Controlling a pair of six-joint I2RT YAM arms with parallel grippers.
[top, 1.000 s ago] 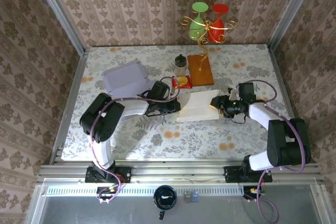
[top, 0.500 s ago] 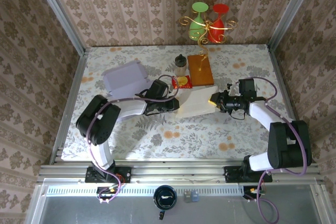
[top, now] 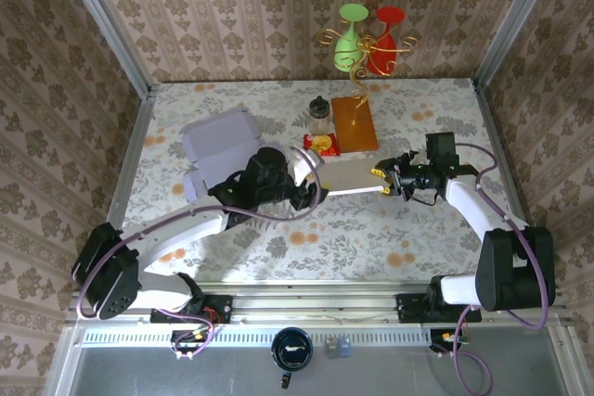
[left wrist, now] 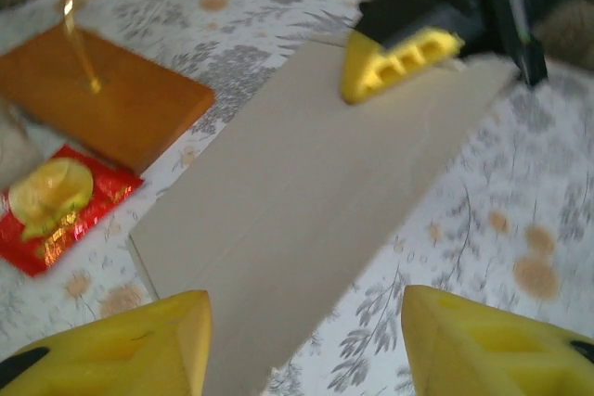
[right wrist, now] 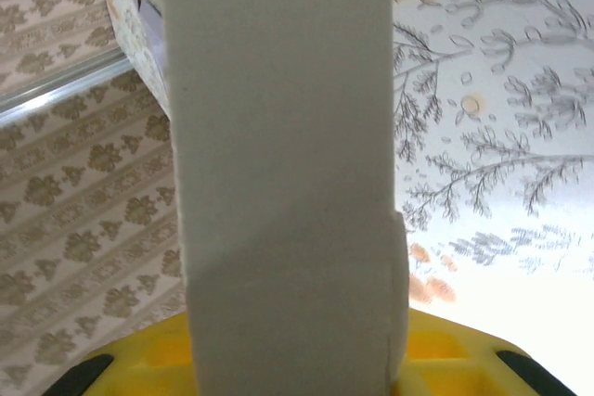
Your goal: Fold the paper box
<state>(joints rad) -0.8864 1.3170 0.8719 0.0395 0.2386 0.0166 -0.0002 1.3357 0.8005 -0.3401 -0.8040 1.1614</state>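
The paper box [top: 348, 179] is a flattened pale cardboard sheet, stretched between the two arms over the middle of the table. My right gripper [top: 382, 176] is shut on its right end. In the right wrist view the box [right wrist: 288, 164] rises as a tall panel out of the yellow fingers [right wrist: 445, 359]. My left gripper [top: 311, 194] stands open just off the sheet's left end. In the left wrist view its yellow fingertips [left wrist: 121, 345] are spread wide, with the box [left wrist: 306, 192] ahead of them and untouched. The right gripper's yellow finger [left wrist: 399, 57] presses on the far end.
Behind the box lie an orange wooden board [top: 355, 123], a red snack packet [top: 322, 144] and a small dark-lidded jar [top: 319, 115]. A gold stand with a green and a red glass [top: 369, 39] is at the back. A lavender box [top: 220, 141] sits at the left.
My left gripper has let go of the box, opened and risen well up. The box now lies flatter, held by the right gripper alone, which rose slightly.
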